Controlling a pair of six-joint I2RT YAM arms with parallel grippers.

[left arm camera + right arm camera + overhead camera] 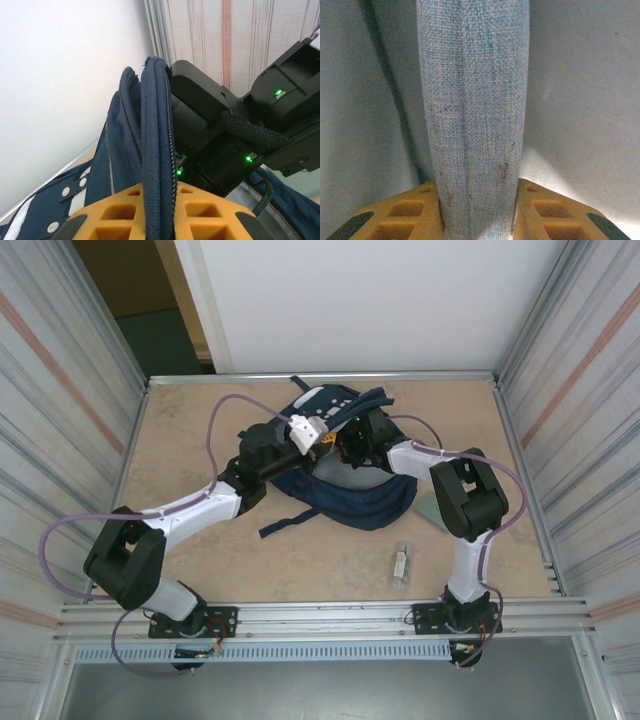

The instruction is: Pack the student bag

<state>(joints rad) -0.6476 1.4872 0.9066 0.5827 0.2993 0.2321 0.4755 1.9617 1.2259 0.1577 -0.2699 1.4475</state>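
A tan, speckled tabletop [200,540] framed by metal rails takes up the middle of the overhead view. The student bag [350,502], a large navy-blue fabric backpack with white patches and dark straps, lies at centre frame slightly towards the top, its lower body spread towards the right and one strap trailing to the lower left.

The left arm [190,508], black and white, reaches from the lower left up to the bag. The right arm [465,495] bends in from the lower right.

The left gripper [322,443] meets the bag's upper part. In its wrist view the orange fingers [120,212] are clamped on a navy zippered edge [156,125] that rises to centre frame.

The right gripper [352,448] sits just beside it. In its own view it is pinched on a fold of faded blue woven cloth [475,100] of the bag.

A pale green flat piece [430,508] lies at the bag's lower right. A small clear oblong packet [400,563] rests below it, apart.
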